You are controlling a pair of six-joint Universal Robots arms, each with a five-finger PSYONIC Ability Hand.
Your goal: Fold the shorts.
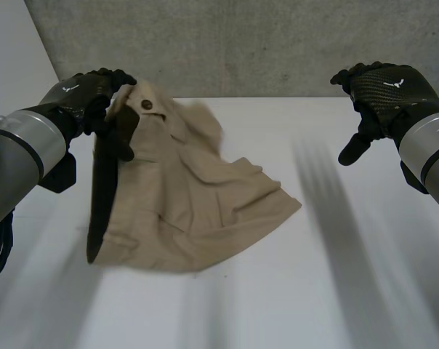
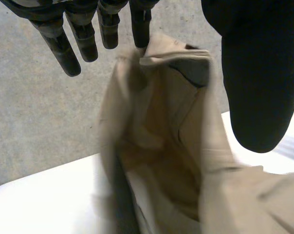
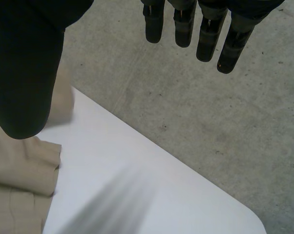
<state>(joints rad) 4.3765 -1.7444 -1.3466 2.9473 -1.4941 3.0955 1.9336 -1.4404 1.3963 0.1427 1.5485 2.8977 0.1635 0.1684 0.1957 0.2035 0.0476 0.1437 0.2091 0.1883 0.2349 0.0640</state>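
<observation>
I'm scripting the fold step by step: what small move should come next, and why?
Probably bring the right hand across to the free top corner of the shorts. The left hand alone pinches them near the button, lifted, so they lie bunched on the table, while the right hand hovers open, holding nothing.

Soft, even light keeps the white table [image 1: 350, 291] bright around the shorts [image 1: 183, 196]; their folds carry faint shading, deepening to dull brown inside the waist opening.

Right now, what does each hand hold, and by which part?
The left hand holds the shorts by the waistband, near the button; the right hand holds nothing.
</observation>
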